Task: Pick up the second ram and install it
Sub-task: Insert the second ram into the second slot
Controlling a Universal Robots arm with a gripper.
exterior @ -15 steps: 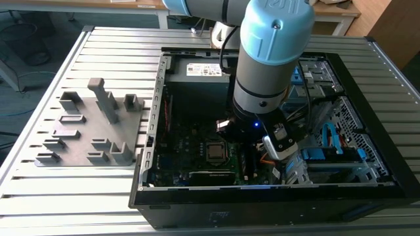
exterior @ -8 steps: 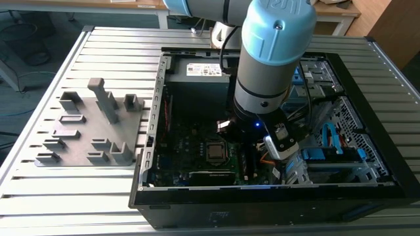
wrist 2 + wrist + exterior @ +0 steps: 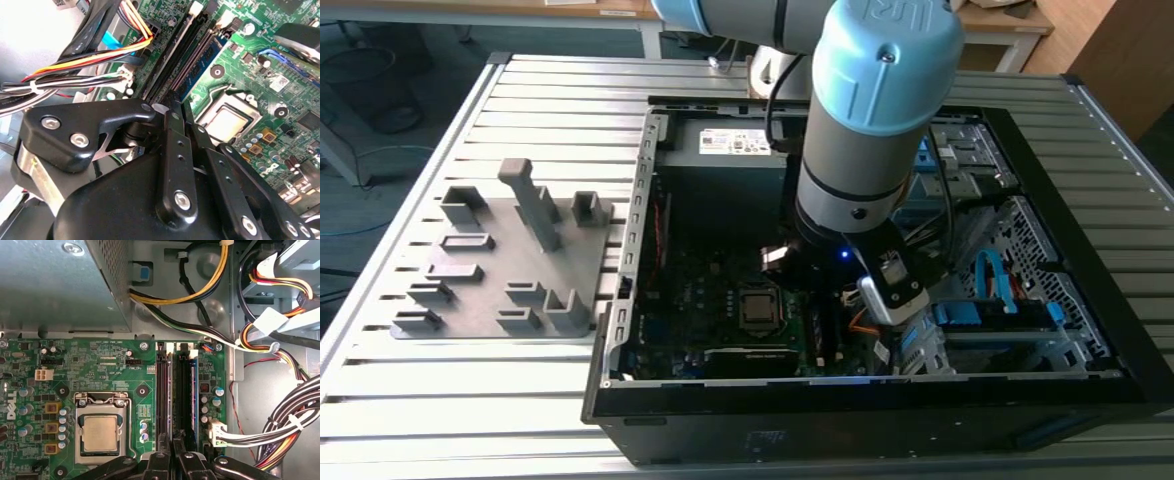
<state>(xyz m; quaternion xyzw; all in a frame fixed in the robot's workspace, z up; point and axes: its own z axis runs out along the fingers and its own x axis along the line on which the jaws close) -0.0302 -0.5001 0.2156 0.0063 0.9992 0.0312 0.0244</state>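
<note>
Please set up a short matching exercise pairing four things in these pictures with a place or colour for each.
Things:
1. CPU socket
2. grey fixture plate
3. gripper
4. yellow cable

Descriptions:
A. on the slatted table, outside the computer case
B. down at the black memory slots
C. square silver part on the green motherboard, beside the memory slots
D. curves over the bare metal case floor near the perforated metal box

Pairs: 1-C, 2-A, 3-B, 4-D
</note>
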